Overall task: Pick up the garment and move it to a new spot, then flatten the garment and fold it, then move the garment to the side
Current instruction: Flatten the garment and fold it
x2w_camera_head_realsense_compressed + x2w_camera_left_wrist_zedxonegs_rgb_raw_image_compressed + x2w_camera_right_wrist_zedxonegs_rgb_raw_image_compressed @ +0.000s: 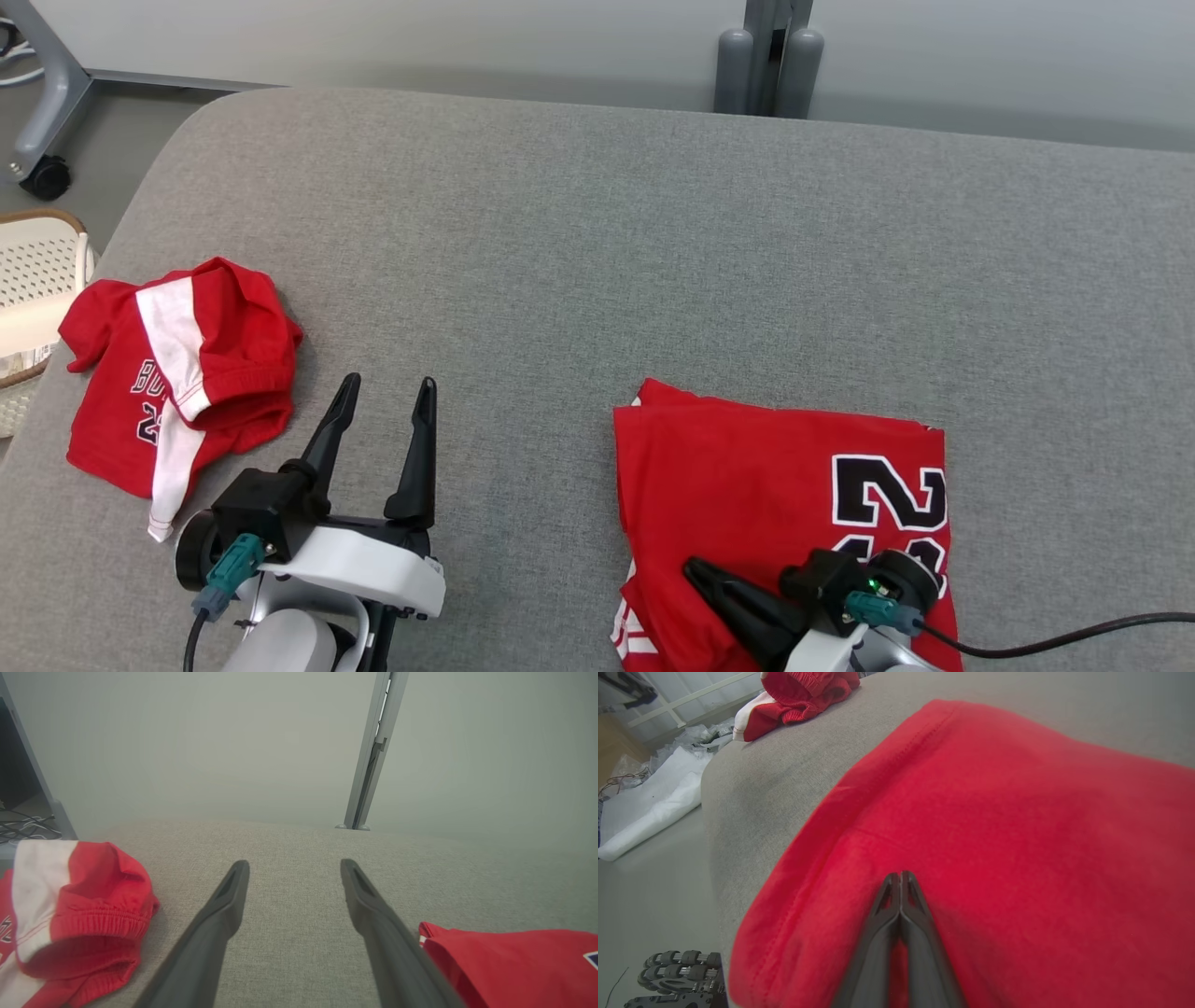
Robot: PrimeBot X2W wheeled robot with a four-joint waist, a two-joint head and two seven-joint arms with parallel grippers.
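Head view: the folded red garment (747, 467) lies at the near right of the grey bench (597, 233). The frame cuts off its near edge. Its black-and-white number is partly hidden behind the right pincer (698, 571), whose fingers lie pressed together on the cloth. The left pincer (388, 383) stands spread over bare bench beside crumpled red-and-white shorts (224, 345), whose lettering is partly lost in the folds.

Left wrist view: between the spread fingers is bare bench, and the shorts (93, 891) and the garment (514, 956) are cut off at opposite edges.

Right wrist view: the right pincer's tips (900, 875) meet on the red cloth. Whether any fabric is caught between them cannot be told.
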